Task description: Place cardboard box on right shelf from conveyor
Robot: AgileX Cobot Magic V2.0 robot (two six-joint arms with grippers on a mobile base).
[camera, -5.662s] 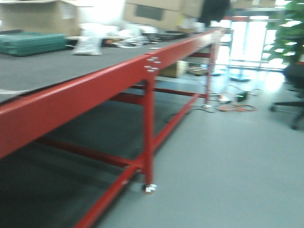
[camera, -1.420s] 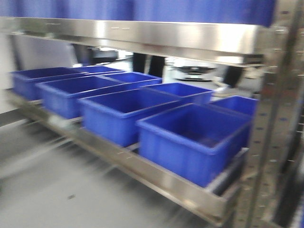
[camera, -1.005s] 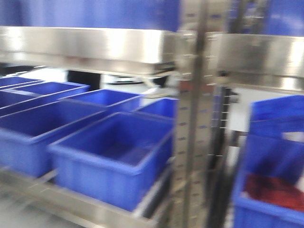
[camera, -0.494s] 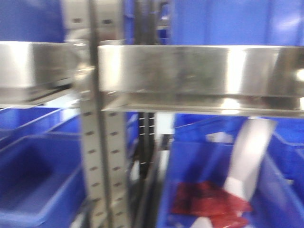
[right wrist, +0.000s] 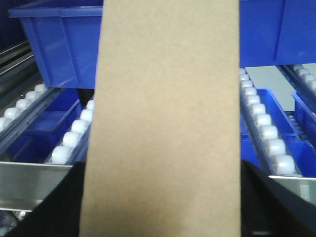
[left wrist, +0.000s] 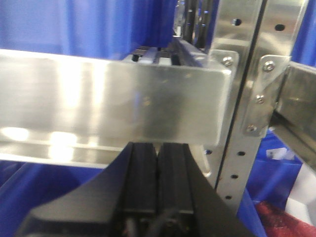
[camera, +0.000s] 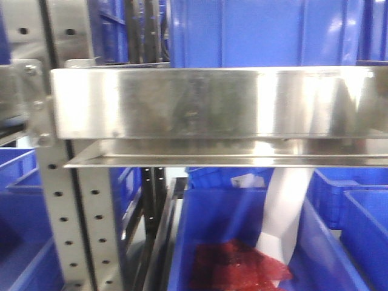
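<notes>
Tan cardboard fills the middle of the right wrist view. The cardboard box [right wrist: 168, 118] stands upright as a tall plain face with no print. It is cut off at the top and bottom of the frame, so its full height and its base are hidden. The right end effector [right wrist: 160, 177] grips it; its black fingers [right wrist: 54, 202] show only as dark wedges in the lower left and lower right corners, against the box's sides. Behind the box, rows of white rollers [right wrist: 264, 133] run up toward blue bins [right wrist: 59, 44] at the top, and a strip of steel lip crosses the lower left. Whether the box touches the rollers cannot be told. Only this view shows the box.

In the front-facing view, the broad shiny front lip of the right shelf [camera: 218, 103] spans the middle of the frame and runs off the right edge. At the left it meets a perforated upright [camera: 73, 212]. In the lower right, a lower bin [camera: 182, 242] holds blurred red material [camera: 236, 267]. A white strip [camera: 285, 206] leans out from under the lip. Neither can be identified.

The left wrist view shows the left end effector [left wrist: 158, 163] at bottom centre. Its two black fingers are pressed together on nothing, just under a steel lip. Bolt heads [left wrist: 227, 60] dot the bracket at the upper right.
</notes>
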